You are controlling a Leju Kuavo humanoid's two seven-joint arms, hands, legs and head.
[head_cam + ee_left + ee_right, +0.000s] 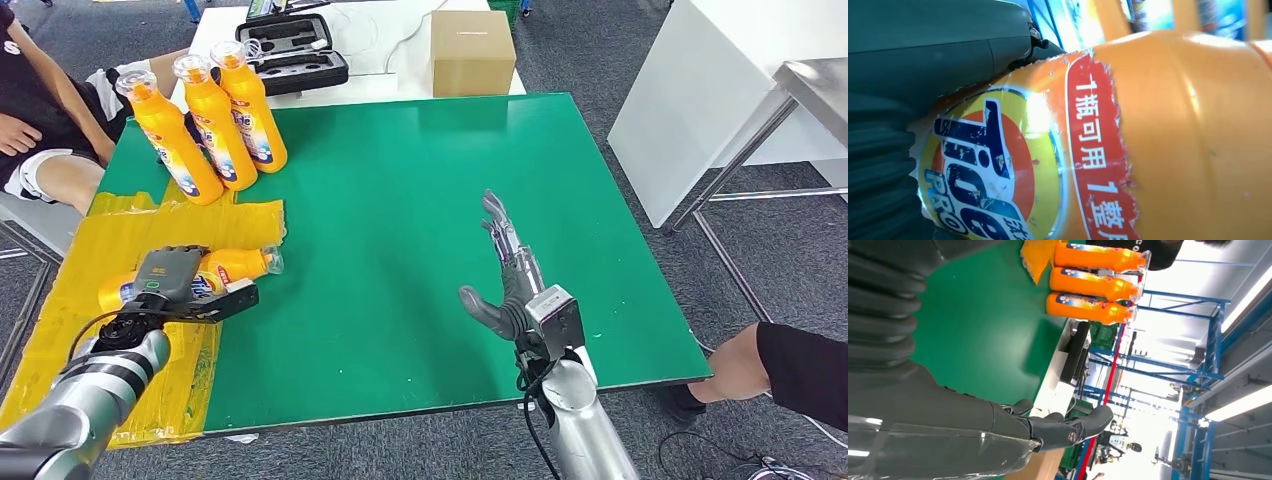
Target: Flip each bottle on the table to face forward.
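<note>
Four orange bottles show from my head: three standing bottles (210, 120) at the far left of the green table (420, 220), and a tilted bottle (225, 268) held in my left hand above the yellow sheet (60, 330). My right hand (505, 280) hovers over bare table, fingers spread, holding nothing.

At my left wrist the held bottle's (1128, 145) label faces the camera, my hand's grey cover (923, 50) against it; the fingers have closed on it.

My right wrist shows spread fingers (1068, 427) and the standing bottles (1093, 282) well apart.

I judge this the carrying step; next I must stand it label-forward beside the row.
</note>
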